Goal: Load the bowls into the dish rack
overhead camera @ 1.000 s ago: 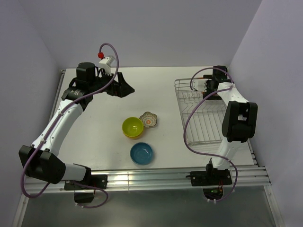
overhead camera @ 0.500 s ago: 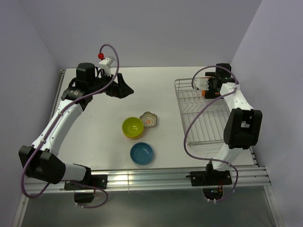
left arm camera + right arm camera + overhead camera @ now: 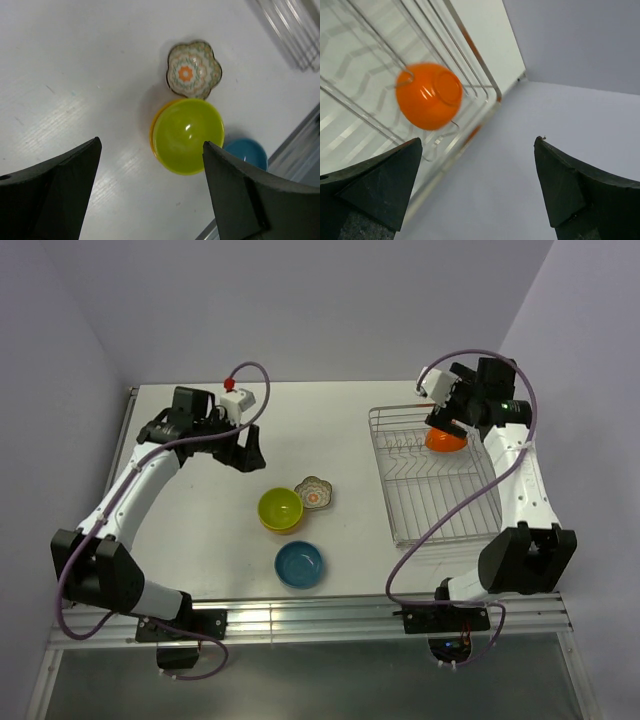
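Top external view: the dish rack (image 3: 385, 475), a long silver wire frame with thin parallel bars and low raised sides, stretches from under the right gripper (image 3: 440, 423) back toward that arm's base. The remaining bowls sit on the white table (image 3: 200, 530), all on the near side of the left gripper (image 3: 250, 455).

The blue bowl (image 3: 299, 564), plain and upright, is the farthest of the three from the left gripper. The lime-green bowl (image 3: 280, 509), glossy and upright, is nearer to it; in the left wrist view it lies ahead of the fingertips, toward the right-hand finger, with a thin orange-yellow edge showing along its left side. The orange bowl (image 3: 445, 440) is in the far end of the rack, just beneath the right gripper, tipped on its side against the wires with its base ring facing the right wrist camera. The floral dish (image 3: 314, 493), smallest and scalloped, with an orange centre, sits touching or just beside the lime-green bowl, on that bowl's rack side.

The left gripper's jaws are spread wide, holding nothing and touching nothing. The right gripper's jaws are also fully spread above the orange bowl, clear of it, with nothing in them.
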